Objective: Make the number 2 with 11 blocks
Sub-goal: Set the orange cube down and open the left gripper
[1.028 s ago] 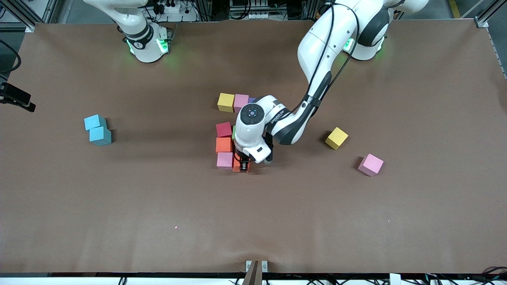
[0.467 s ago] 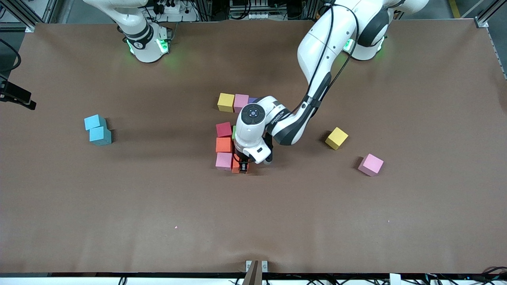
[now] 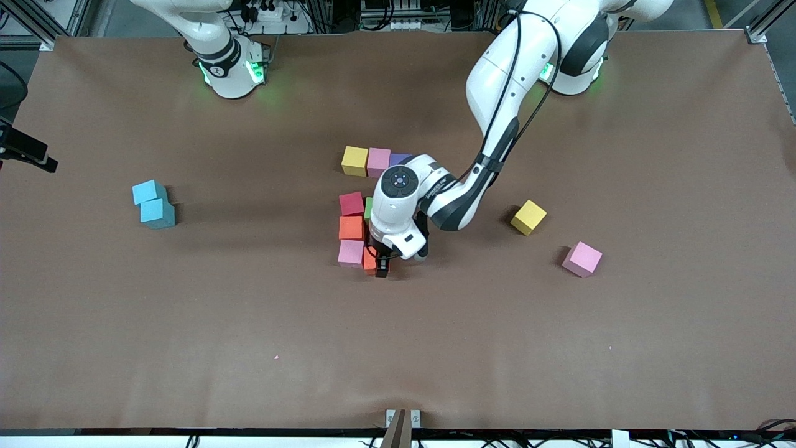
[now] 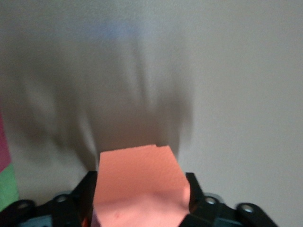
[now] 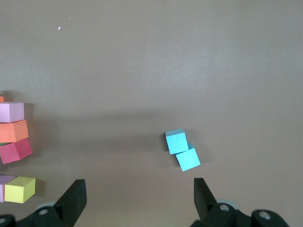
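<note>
1. The left arm (image 3: pixel 398 205) is hiding part of the number 2 (image 3: pixel 352 214).
2. The left gripper (image 3: pixel 380 266) fingers are sitting around an orange block (image 4: pixel 139 187), just loosened.
3. The right gripper (image 5: pixel 139 198) is waiting, fingers open.

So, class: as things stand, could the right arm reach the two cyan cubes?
Probably yes. The right gripper hangs open above bare table, and the two cyan cubes lie toward the right arm's end with nothing around them; the left gripper works at the coloured cubes.

Left arm (image 3: pixel 398 205) hides part of the number 2 (image 3: pixel 359 211)
</note>
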You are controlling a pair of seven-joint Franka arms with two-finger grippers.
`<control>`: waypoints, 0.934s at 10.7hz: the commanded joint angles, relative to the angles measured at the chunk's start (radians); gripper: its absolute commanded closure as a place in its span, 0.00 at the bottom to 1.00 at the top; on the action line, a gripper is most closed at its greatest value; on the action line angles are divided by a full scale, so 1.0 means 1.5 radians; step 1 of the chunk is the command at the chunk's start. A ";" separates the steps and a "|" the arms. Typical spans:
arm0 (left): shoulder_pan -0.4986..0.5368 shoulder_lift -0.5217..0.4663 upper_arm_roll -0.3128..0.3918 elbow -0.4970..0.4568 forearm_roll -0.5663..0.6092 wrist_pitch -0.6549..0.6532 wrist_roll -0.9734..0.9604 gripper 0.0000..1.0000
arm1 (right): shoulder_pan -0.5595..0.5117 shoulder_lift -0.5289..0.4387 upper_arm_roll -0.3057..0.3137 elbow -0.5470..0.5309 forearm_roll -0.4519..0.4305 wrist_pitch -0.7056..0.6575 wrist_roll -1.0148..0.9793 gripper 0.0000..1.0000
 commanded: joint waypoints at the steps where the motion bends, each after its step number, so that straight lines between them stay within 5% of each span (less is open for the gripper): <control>1: -0.006 -0.013 0.010 0.015 -0.005 -0.008 -0.001 0.00 | -0.013 0.005 0.002 0.014 0.010 -0.025 0.006 0.00; 6: 0.002 -0.088 0.005 0.009 0.000 -0.136 0.021 0.00 | -0.013 0.003 0.001 0.012 0.002 0.006 0.007 0.00; 10: 0.057 -0.126 0.005 -0.016 -0.007 -0.257 0.160 0.00 | -0.022 -0.002 0.001 -0.001 0.002 0.029 0.007 0.00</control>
